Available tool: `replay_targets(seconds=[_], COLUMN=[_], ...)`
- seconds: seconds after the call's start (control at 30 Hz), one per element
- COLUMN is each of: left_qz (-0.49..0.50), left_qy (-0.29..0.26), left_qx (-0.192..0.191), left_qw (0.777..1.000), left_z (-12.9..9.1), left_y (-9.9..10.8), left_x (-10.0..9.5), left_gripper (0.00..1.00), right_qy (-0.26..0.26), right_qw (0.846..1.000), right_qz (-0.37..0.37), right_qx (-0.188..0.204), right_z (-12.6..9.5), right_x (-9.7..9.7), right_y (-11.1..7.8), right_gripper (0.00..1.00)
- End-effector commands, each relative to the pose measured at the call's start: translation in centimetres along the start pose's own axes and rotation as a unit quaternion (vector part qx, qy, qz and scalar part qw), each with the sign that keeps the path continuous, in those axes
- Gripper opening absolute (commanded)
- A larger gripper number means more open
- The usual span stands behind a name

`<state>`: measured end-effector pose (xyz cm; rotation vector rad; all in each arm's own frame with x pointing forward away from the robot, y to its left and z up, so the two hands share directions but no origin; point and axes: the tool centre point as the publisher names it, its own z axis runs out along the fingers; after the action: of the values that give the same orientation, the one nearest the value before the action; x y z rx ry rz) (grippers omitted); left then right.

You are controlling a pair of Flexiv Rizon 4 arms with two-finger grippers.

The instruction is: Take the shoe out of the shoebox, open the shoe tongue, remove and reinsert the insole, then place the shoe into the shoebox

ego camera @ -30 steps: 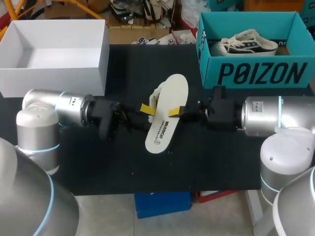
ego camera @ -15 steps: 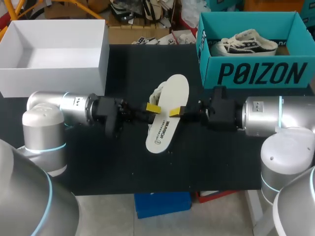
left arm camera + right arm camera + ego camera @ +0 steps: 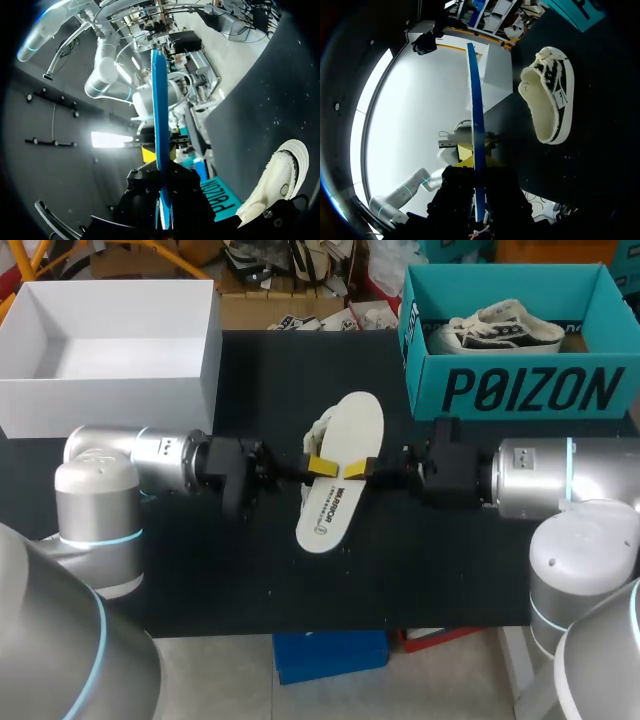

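Between the two grippers, above the middle of the black table [image 3: 200,570], hangs the insole [image 3: 338,490], apart from the shoe. Its top is cream with dark print toward one end; its underside is bright blue, seen edge-on in both wrist views. The right gripper [image 3: 362,470] is closed on one long edge and carries it; the left gripper [image 3: 320,462] sits at the opposite edge, and I cannot tell whether it has hold. The shoe [image 3: 551,100] rests on the table below the insole, just beyond the left gripper; it is a cream low sneaker with dark markings along its side, its pale lined mouth showing. The teal shoebox [image 3: 520,390] stands beyond the right gripper, near the table's far edge.
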<state>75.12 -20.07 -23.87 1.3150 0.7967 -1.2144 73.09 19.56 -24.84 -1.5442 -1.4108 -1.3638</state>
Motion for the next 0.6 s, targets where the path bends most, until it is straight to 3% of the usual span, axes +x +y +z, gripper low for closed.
replay_targets(seconds=[0.03, 0.1, 0.13, 0.17, 0.4, 0.6], left_qz=[0.0, -0.001, -0.003, -0.01, -0.075, -0.165], left_qy=[0.001, 0.002, 0.003, 0.012, 0.083, 0.151], left_qx=[0.001, 0.004, 0.005, 0.006, 0.012, -0.02], left_qw=[1.0, 1.0, 1.0, 1.0, 0.994, 0.974], left_z=[0.1, 0.2, 0.2, 0.3, -0.5, -2.6], left_y=[-0.1, -0.1, -0.1, -0.2, -1.2, -2.0], left_x=[0.1, 0.1, 0.1, 0.0, -0.3, -0.6], left_gripper=[0.0, 0.0, 0.0, 0.0, 0.0, 0.0], right_qy=[0.002, 0.002, 0.0, -0.001, -0.095, -0.164], right_qw=[1.0, 1.0, 1.0, 1.0, 0.994, 0.982], right_qz=[0.0, -0.001, 0.0, 0.0, -0.043, -0.063], right_qx=[-0.002, -0.002, -0.002, -0.008, -0.034, -0.067], right_z=[0.0, 0.0, 0.0, -0.2, -3.4, -7.5], right_x=[-0.2, -0.2, -0.2, -0.1, 0.4, 0.2], right_y=[-0.1, -0.1, -0.1, 0.0, 0.9, 2.1], right_gripper=[0.0, 0.0, 0.38, 1.0, 1.0, 1.0])
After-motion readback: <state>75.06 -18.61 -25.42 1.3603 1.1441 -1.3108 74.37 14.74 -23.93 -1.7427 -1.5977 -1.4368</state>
